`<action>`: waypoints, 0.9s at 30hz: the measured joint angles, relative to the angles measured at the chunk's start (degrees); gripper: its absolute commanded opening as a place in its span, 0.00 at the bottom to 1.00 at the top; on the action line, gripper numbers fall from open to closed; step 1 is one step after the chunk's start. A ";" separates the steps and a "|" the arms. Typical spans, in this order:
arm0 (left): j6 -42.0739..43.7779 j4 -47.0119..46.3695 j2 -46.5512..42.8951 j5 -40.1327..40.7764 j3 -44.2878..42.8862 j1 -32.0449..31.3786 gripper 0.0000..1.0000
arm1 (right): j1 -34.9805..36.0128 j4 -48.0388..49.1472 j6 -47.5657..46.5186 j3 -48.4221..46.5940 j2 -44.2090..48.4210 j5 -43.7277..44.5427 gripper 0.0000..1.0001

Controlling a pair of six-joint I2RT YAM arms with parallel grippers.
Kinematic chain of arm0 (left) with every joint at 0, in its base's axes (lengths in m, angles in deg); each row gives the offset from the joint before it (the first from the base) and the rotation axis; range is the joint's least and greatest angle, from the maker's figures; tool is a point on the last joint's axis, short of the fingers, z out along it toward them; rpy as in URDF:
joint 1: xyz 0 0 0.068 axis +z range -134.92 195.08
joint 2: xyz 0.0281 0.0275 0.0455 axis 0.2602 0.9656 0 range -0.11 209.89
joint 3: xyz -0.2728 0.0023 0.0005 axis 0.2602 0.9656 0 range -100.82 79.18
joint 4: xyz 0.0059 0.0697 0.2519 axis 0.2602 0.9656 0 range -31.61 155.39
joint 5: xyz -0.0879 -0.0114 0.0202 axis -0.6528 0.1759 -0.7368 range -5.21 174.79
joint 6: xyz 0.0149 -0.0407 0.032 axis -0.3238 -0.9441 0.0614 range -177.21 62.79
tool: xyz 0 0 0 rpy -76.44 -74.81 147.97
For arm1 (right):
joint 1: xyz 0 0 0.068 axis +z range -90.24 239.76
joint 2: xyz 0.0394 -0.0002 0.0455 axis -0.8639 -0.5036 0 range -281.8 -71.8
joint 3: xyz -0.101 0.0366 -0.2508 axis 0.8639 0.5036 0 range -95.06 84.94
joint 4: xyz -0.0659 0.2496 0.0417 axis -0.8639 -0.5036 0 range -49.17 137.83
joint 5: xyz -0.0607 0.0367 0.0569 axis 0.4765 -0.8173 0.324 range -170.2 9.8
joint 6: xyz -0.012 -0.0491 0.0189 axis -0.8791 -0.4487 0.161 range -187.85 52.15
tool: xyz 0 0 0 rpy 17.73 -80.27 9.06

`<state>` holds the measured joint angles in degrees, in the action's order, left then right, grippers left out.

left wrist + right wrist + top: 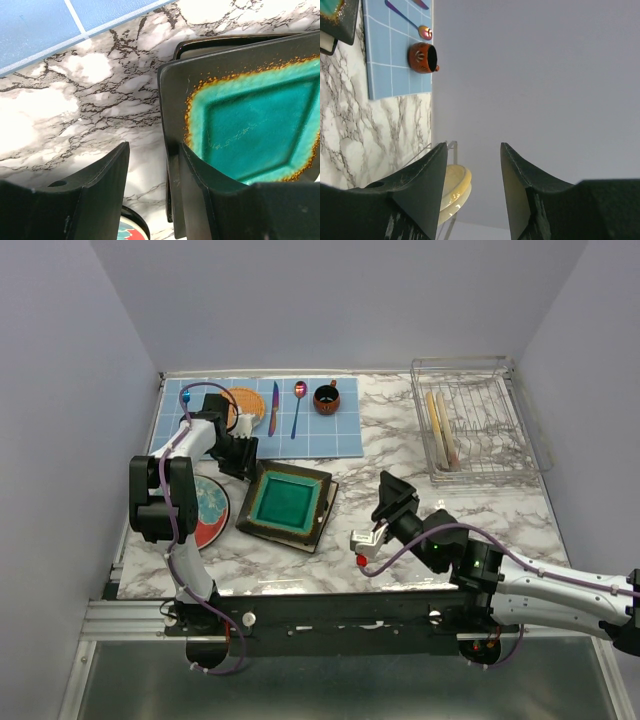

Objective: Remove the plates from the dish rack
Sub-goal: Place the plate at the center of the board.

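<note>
At the far left, a round plate (213, 502) with a red rim and a mottled teal centre lies flat on the marble-patterned table (400, 430), partly covered by the left arm. The left gripper (154, 149) hangs just beyond it with its dark, wedge-shaped fingers apart. One finger (200, 190) overlaps the corner of a square plate (286, 502), and bare marble shows between the other finger and the plate's edge, so nothing is clamped.

Behind it lies a blue mat (340, 435) ruled in a pale grid. On it, from the left, are an orange woven disc (247, 400), a knife (273, 408), a long spoon with a shiny pink bowl (298, 405) and a small brown glazed cup (326, 398).

The square plate sits flat near the middle of the table. It has a glossy dark rim, a speckled orange border and a sunken teal centre. The rim of a second dark plate (210, 44) shows just beneath it.

Right of centre, the right gripper (473, 147) is held in the air with its fingers spread and nothing between them.

At the far right corner stands the dish rack (495, 445), a rectangular basket of thin silvery wire with see-through sides. Two smooth cream-yellow plates (441, 430) stand on edge in its left part, close together.
</note>
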<state>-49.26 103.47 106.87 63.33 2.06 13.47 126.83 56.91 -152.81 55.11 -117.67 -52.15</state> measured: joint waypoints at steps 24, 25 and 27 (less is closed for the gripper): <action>1.66 0.83 3.41 0.04 -3.04 -4.63 0.47 | -0.02 -0.20 -1.14 3.06 1.18 0.00 0.54; 1.68 0.81 3.41 0.07 -3.02 -4.63 0.47 | -0.02 -0.20 -1.18 3.23 1.31 0.00 0.54; 1.68 0.70 3.41 0.04 -2.91 -4.63 0.47 | -0.02 -0.11 -1.42 3.63 1.53 0.00 0.54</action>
<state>-47.58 104.17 110.28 63.38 -0.85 8.84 126.80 56.80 -154.24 58.74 -116.14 -52.15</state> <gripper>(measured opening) 0.474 0.545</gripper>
